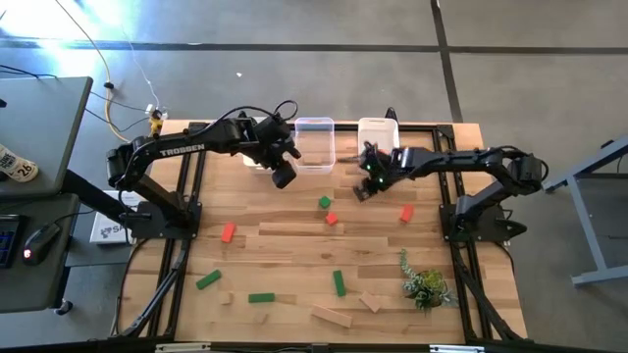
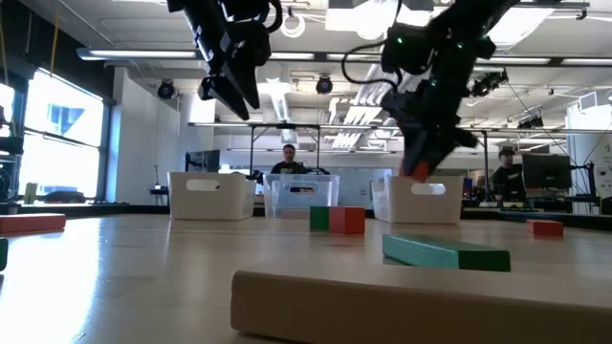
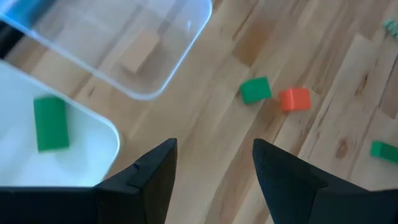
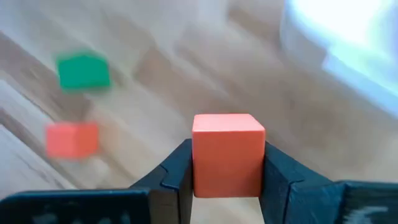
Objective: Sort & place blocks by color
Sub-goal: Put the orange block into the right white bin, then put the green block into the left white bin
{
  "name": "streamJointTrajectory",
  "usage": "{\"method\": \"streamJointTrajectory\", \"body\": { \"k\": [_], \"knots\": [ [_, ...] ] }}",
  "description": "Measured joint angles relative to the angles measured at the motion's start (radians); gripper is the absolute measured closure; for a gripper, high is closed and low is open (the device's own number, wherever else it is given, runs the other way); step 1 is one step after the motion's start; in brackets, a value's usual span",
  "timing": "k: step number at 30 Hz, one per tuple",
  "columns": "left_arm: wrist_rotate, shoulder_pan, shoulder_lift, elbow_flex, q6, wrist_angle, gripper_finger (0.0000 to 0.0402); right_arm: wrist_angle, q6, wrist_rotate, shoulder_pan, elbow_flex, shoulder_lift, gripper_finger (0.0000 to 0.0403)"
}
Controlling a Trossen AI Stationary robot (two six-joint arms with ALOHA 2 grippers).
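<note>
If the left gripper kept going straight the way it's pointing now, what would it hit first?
Probably bare table: the open left gripper points down at wood beside the clear bin. The green cube and red cube lie farther on; depth is unclear.

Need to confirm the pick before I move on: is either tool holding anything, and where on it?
The right tool clamps a red cube by its two opposite side faces, lifted off the table. The left tool is open, holding nothing.

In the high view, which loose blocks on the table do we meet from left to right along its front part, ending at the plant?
Green bar → green bar → tan bar → green bar → tan block → plant sprig.
</note>
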Motion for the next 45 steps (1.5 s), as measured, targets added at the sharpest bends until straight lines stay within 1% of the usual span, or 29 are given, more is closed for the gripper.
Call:
{"method": "streamJointTrajectory", "body": {
  "k": [6,9,13,17,24,32,35,40,45],
  "knots": [
    [-0.011,-0.022,0.0,0.0,-0.037,-0.113,0.0202,-0.031,-0.168,0.06,-0.098,0.128,0.0,0.0298],
    [-0.026,-0.045,0.0,0.0,-0.061,-0.162,0.0202,-0.03,-0.23,0.065,-0.167,0.165,0.0,0.0296],
    [-0.082,-0.088,0.0,0.0,-0.103,-0.237,0.0202,-0.026,-0.278,0.066,-0.256,0.165,0.0,0.0295],
    [-0.113,-0.138,0.0,0.0,-0.162,-0.285,0.0202,-0.029,-0.302,0.026,-0.318,0.138,0.022,0.0294],
    [-0.107,-0.238,0.0,0.0,-0.228,-0.312,0.0202,-0.025,-0.349,-0.002,-0.349,0.099,0.083,0.0293],
    [-0.033,-0.344,0.0,0.0,-0.249,-0.311,0.0202,-0.021,-0.409,-0.012,-0.349,0.099,0.149,0.0292],
    [-0.021,-0.381,0.0,0.0,-0.28,-0.311,0.0202,-0.021,-0.435,-0.012,-0.349,0.099,0.158,0.0278],
    [0.018,-0.441,0.0,0.0,-0.329,-0.311,0.0202,-0.007,-0.464,-0.001,-0.349,0.099,0.157,0.0231],
    [0.012,-0.504,0.0,0.0,-0.389,-0.311,0.0202,-0.006,-0.481,-0.002,-0.349,0.119,0.152,0.0192]
  ]
}}
